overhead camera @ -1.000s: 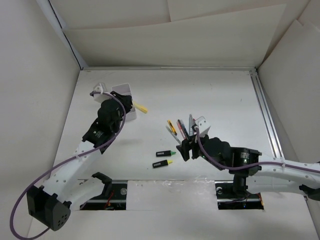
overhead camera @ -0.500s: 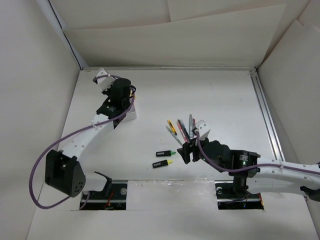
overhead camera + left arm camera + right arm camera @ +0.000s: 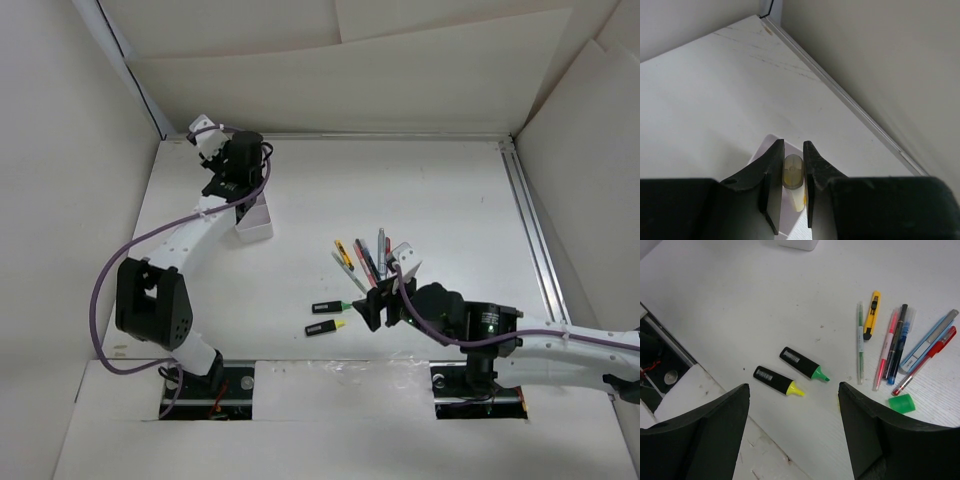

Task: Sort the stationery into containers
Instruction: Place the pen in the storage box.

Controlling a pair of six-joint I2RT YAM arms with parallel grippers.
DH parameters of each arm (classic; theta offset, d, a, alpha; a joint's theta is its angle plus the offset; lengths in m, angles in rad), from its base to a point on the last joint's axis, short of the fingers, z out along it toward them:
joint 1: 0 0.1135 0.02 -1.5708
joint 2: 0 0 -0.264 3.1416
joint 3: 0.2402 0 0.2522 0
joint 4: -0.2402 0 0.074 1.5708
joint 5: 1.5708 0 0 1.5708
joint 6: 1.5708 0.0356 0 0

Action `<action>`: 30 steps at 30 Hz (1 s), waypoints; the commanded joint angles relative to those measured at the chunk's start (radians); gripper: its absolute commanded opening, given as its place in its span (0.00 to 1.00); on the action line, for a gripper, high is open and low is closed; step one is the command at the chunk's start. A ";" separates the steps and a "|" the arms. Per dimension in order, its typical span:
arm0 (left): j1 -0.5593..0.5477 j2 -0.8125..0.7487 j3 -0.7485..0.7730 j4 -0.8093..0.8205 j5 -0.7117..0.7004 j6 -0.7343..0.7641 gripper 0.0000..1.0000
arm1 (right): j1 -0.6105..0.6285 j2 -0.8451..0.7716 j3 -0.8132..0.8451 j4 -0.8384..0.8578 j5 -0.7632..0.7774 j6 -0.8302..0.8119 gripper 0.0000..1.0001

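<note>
While the right gripper (image 3: 375, 303) hangs over the near part of the table (image 3: 430, 190), its jaws stand wide open and hold nothing. Right under it lie two black highlighters. One has a yellow tip (image 3: 776, 381) and one has a green tip (image 3: 802, 364). They lie side by side, close but not touching. A bit to the right sits a small green cap (image 3: 901, 403), all by itself. Just past it lies a bunch of pens (image 3: 890, 352), red, blue, pink and green, spread out like a fan, with a little yellow cutter (image 3: 871, 315) beside them. All of these are out on the table, not yet sorted.

Far away, near the far left corner of the table, stands the white box (image 3: 252, 222). The left gripper (image 3: 793, 147) is right above it. Its jaws are pinched shut on a long yellow thing (image 3: 793, 172), which looks like a pen or marker. The yellow thing hangs over the box and is not in it yet. Which half of the box lies under it cannot be told.

So the step now looks like the drop. The left jaws most likely need to open so the yellow thing falls in. It should be low and over the right half first, or it may bounce out. After that, the right gripper could go down and close on one highlighter.
</note>
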 commanded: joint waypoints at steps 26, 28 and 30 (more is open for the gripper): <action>0.057 0.186 0.120 0.117 -0.065 0.159 0.00 | -0.003 0.040 -0.005 0.102 -0.041 0.006 0.77; 0.057 0.197 0.120 0.117 -0.065 0.159 0.05 | -0.003 0.040 -0.005 0.102 -0.041 0.006 0.77; 0.057 0.197 0.120 0.117 -0.055 0.159 0.09 | -0.003 0.040 -0.005 0.102 -0.041 0.006 0.77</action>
